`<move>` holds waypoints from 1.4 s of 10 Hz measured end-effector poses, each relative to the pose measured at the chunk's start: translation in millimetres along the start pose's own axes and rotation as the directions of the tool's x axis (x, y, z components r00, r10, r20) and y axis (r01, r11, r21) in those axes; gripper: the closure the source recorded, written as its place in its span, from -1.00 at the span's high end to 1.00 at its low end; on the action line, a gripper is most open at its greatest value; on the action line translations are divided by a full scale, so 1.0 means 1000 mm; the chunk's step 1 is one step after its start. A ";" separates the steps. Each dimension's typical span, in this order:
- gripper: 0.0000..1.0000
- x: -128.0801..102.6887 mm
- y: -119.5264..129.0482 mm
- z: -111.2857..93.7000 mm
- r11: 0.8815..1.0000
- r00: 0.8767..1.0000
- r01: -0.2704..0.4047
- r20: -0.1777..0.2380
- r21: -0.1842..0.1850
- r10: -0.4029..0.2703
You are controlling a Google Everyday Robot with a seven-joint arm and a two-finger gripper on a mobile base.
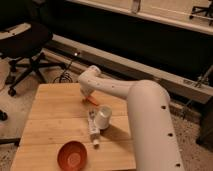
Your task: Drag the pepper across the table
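- the gripper (pixel 86 94), pressed together, sits at the pepper (pixel 93 101) near the far edge of the table (pixel 50 117).
- a loose hold may let the pepper slip mid-drag, or it may knock the white cup (pixel 104 117).

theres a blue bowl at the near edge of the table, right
Not quite. The bowl at the near edge of the table is orange-red, not blue, as the camera view shows. The tool is further back, down at the pepper.
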 end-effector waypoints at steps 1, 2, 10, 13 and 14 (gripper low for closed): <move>-0.44 0.009 -0.005 0.001 1.000 1.000 0.013 -0.003 0.002 -0.013; -0.44 0.016 -0.010 0.003 1.000 1.000 0.024 -0.005 0.006 -0.024; -0.44 0.061 -0.088 0.013 0.991 0.995 0.102 -0.034 0.091 -0.099; -0.44 0.069 -0.117 0.015 0.984 0.991 0.132 -0.041 0.121 -0.127; -0.44 0.071 -0.125 0.014 0.981 0.989 0.144 -0.044 0.128 -0.140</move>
